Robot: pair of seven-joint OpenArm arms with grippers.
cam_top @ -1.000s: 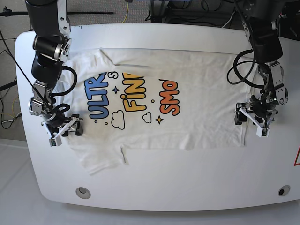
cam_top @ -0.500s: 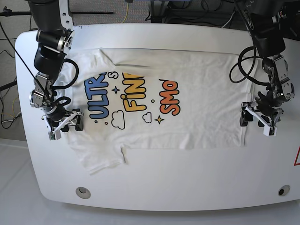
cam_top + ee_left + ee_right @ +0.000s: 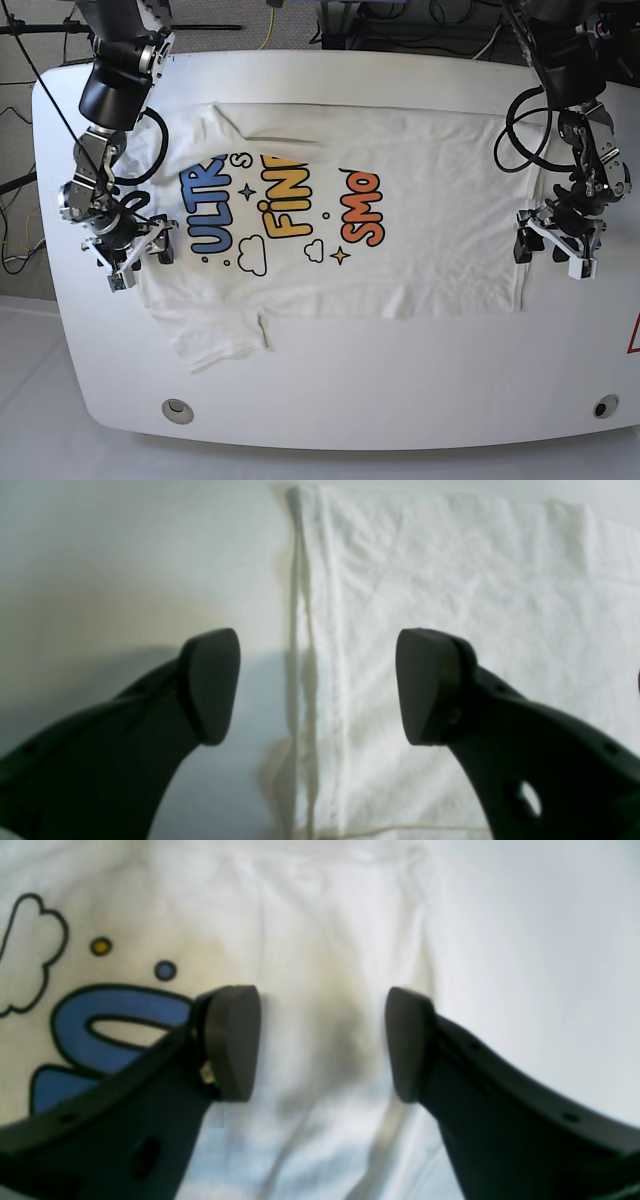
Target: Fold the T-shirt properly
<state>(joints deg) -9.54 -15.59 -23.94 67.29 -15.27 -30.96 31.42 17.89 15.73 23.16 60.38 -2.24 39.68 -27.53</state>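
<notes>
Table (image 3: 330,400): white top, rounded corners, fills most of the base view.
Table fittings: 2 round grey inserts near the front corners (image 3: 178,409) (image 3: 600,407).
Floor (image 3: 30,400): pale, glossy, in front.
Behind table: dark cables (image 3: 420,20), 1 yellow cable (image 3: 270,22).

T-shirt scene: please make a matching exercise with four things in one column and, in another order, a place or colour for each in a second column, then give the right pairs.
Column 1
1. left gripper
2. right gripper
3. word ULTRA
4. word SMOL

Column 2
A. orange print
B. fingers open over the plain hem edge of the T-shirt
C. blue print
D. fingers open beside the blue letters

Pairs: 1-B, 2-D, 3-C, 4-A
</notes>
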